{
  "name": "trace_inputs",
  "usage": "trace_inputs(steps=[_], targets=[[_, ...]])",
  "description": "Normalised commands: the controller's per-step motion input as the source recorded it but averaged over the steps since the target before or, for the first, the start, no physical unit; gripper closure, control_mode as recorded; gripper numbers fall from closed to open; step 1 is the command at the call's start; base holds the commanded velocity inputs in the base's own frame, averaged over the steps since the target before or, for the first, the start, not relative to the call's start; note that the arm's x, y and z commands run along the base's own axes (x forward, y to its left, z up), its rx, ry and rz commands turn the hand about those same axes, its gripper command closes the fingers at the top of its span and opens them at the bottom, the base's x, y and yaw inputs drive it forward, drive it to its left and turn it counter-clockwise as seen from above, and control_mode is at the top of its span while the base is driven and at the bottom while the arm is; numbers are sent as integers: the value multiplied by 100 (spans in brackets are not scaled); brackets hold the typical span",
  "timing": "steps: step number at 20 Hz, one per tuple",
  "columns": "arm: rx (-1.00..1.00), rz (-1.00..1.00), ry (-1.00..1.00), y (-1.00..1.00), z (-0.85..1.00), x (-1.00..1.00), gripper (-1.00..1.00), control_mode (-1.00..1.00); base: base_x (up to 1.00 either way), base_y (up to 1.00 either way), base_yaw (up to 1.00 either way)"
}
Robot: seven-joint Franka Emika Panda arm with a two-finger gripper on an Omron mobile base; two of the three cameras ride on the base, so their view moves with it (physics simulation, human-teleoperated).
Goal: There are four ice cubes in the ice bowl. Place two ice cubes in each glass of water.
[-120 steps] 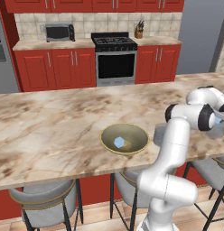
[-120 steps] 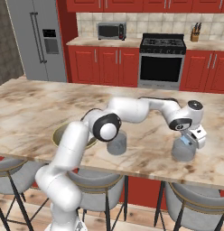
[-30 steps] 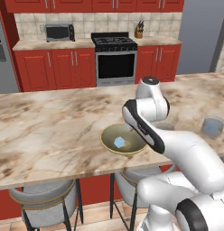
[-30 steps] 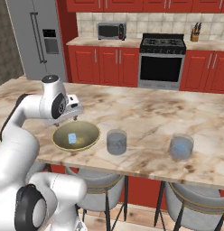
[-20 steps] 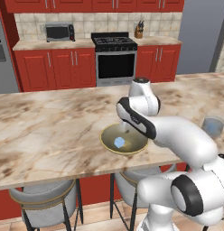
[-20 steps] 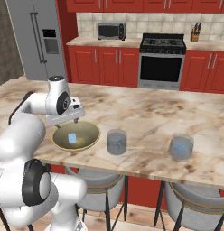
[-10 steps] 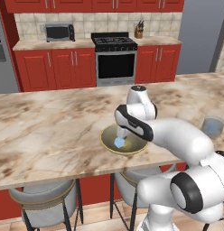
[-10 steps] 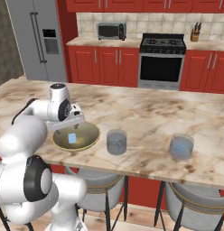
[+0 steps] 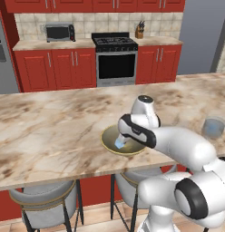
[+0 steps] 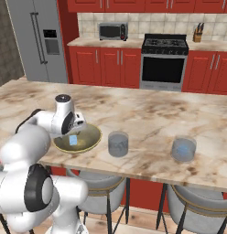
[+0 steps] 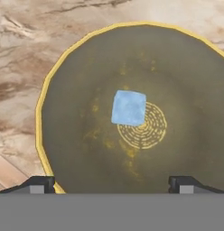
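Observation:
The ice bowl (image 11: 41, 113), olive-grey with a yellow rim, holds one pale blue ice cube (image 11: 128, 108) near its centre. My gripper (image 11: 111, 184) is open just above the bowl, its dark fingertips (image 11: 39, 184) spread wide on either side of the cube's line. From the base views, the gripper (image 10: 74, 133) points down into the bowl (image 10: 94, 137) over the cube (image 10: 73, 140). Two glasses of water stand to the right on the counter, the nearer glass (image 10: 118, 144) and the farther glass (image 10: 184, 149), which looks bluer inside. The left base view shows the bowl (image 9: 107, 142), cube (image 9: 119, 144), gripper (image 9: 124, 139) and one glass (image 9: 214, 128).
The marble island counter (image 10: 147, 114) stretches wide around the bowl, its front edge close to the bowl and glasses. Grey stools (image 10: 188, 205) stand below the edge. Red cabinets, a stove (image 10: 162, 59) and a fridge (image 10: 42, 41) line the far wall.
Over the last second the hand has sunk down toward the cube. The jaws stayed wide. Bowl and glasses have not moved.

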Motion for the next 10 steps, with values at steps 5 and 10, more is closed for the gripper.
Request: trace_inputs(steps=[5, 10], targets=[[6, 0, 0, 0, -7, 24, -100, -100, 0, 0, 0], [3, 0, 1, 1, -21, 33, -100, -100, 0, 0, 0]])
